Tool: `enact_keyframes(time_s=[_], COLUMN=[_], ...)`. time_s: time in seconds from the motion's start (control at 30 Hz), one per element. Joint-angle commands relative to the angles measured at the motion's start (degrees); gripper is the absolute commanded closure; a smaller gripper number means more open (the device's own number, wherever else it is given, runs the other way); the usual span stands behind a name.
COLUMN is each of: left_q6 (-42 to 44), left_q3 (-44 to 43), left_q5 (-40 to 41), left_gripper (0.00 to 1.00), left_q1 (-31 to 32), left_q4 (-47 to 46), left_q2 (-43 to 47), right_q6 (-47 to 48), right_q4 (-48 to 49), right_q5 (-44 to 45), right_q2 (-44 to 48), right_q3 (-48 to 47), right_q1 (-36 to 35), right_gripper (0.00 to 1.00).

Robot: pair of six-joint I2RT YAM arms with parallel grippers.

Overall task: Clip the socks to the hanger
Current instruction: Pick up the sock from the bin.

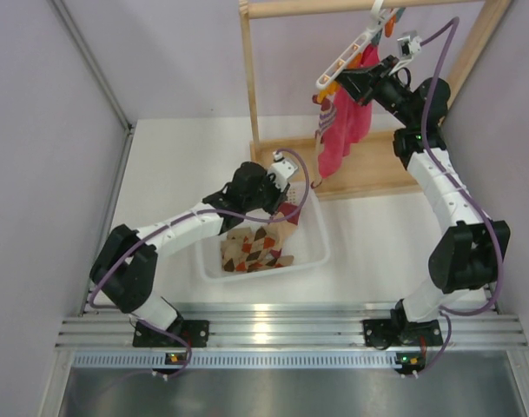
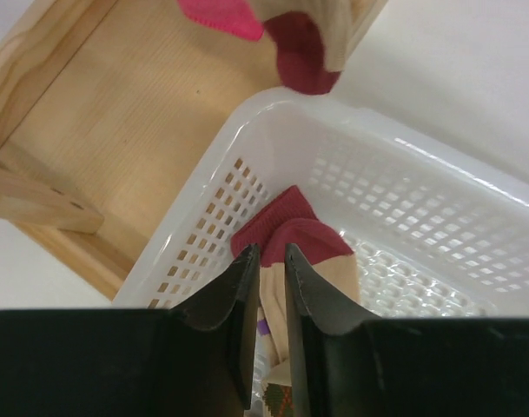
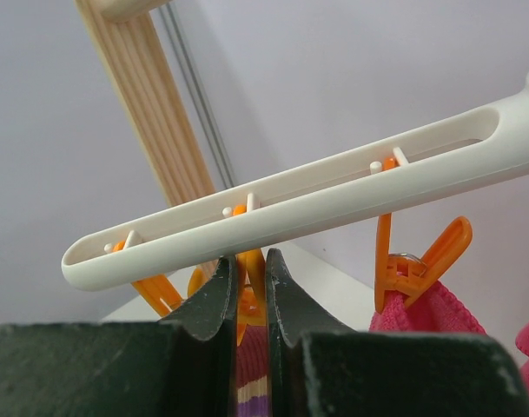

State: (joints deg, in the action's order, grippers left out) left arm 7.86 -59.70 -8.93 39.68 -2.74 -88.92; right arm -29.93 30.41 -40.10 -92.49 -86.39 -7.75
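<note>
My left gripper [image 2: 268,252] reaches into the white basket [image 2: 420,191] and is part open over a beige sock with a maroon toe [image 2: 320,248]. An argyle sock [image 1: 255,248] lies in the basket below it. The white hanger [image 3: 333,195] hangs tilted from the wooden rack's top rail. My right gripper [image 3: 249,256] is shut on an orange clip [image 3: 254,291] under the hanger bar. A sock with a maroon top and purple and beige stripes [image 3: 251,382] hangs from that clip. In the top view the right gripper [image 1: 353,82] is beside the hanger [image 1: 351,52].
Pink cloth [image 3: 429,313] hangs from a neighbouring orange clip [image 3: 412,261]. The wooden rack's post [image 3: 151,113] and base board [image 2: 116,130] stand just behind the basket [image 1: 316,252]. A hanging sock's maroon toe [image 2: 303,61] dangles above the basket's rim.
</note>
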Motion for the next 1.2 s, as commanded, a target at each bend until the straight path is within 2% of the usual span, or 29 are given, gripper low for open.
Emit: enact_keyframes(time_s=[0.0,0.27,0.53,0.8,0.93,1.17], left_q6=[-0.99,-4.34,-5.66,-7.59,-9.35,-11.02], left_q3=[-0.59,0.20,-1.56,-2.96,-3.67,-4.63], left_q5=[5.94,5.06,4.97,8.40,8.49,8.49], left_gripper=[0.77,0.72,0.72,0.71,0.67,0.69], left_q1=[-0.22,-0.48,-0.74,-1.27,-1.27,-1.27], left_q4=[-4.03,-4.73,-4.55,-4.20,-3.85,-2.88], left_q2=[-2.65,-5.91,-9.77,-12.76,-13.91,-16.28], right_q6=[0.93,0.93,0.75,0.49,0.58,0.75], right_q4=[-2.55,-2.55,-2.20,-1.85,-1.76,-1.94], right_q5=[1.42,1.42,1.42,1.07,1.07,1.25], right_q2=[2.14,2.31,2.31,2.58,2.40,2.31], right_q3=[-2.64,-2.38,-2.29,-1.77,-1.76,-1.68], right_q1=[0.10,0.19,0.36,0.45,0.54,0.72], right_gripper=[1.00,1.00,1.00,1.00,1.00,1.00])
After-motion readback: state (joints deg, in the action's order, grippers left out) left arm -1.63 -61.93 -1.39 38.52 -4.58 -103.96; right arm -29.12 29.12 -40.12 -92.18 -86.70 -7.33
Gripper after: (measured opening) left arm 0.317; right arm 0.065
